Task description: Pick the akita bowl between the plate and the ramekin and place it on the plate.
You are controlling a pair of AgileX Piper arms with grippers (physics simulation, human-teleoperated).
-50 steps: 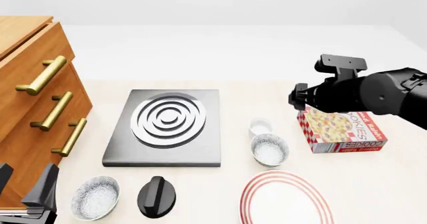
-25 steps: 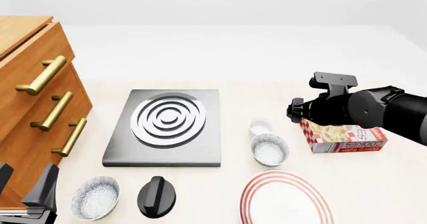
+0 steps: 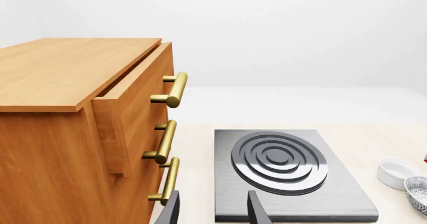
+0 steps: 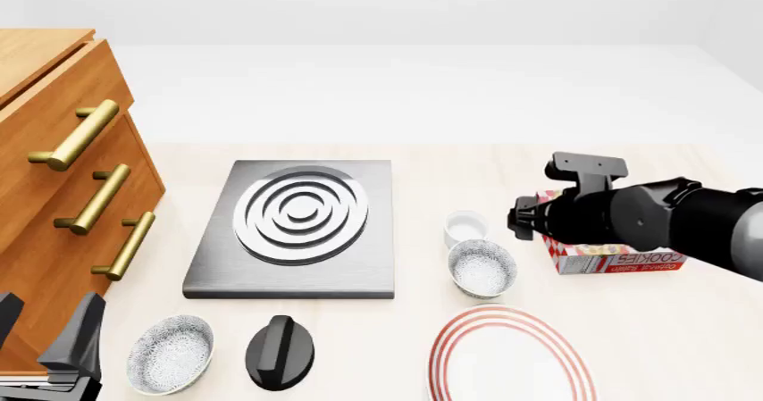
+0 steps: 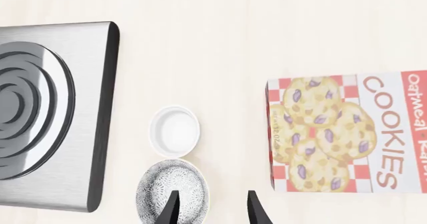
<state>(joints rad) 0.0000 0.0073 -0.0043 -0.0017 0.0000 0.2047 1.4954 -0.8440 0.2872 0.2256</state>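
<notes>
We see our right gripper [image 5: 212,207] open and empty above the bowl [image 4: 482,268]. The bowl sits between ramekin [image 4: 465,229] and plate [image 4: 510,356]. Our left gripper [image 3: 212,211] is open, empty.

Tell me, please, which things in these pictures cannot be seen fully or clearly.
- Right pincer: in the front view the arm's own body hides it.
- Plate: the front view's lower edge cuts it.
- Cookie box: the right arm covers most of it in the front view.
- Akita bowl: the left wrist view's edge cuts it.
- Left pincer: only its fingertips show.
</notes>
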